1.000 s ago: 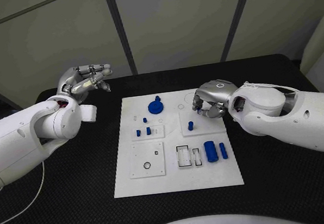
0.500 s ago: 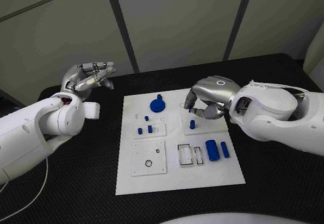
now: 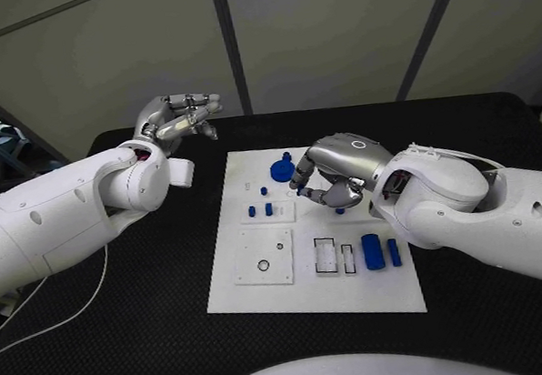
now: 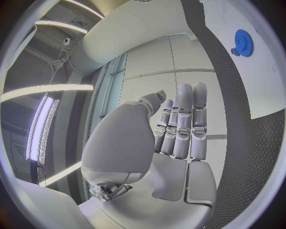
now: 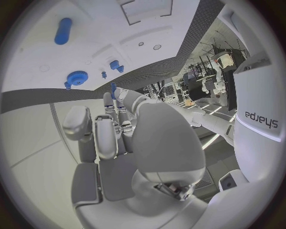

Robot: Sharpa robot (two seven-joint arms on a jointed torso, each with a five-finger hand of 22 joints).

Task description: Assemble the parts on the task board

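Blue peg [image 5: 113, 88], seemingly pinched in our right hand [image 3: 333, 173], could slip or jam against the task board [image 3: 312, 293]; left hand [image 3: 174, 121] is empty, fingers loosely curled.

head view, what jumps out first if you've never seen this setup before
The white task board in the middle of the black table draws the eye, dotted with small blue parts, among them a blue gear at its far end. The right hand hangs over the board just beside that gear, fingers curled in; whether it holds a part cannot be told. The left hand is raised off the board's far left corner, holding nothing.
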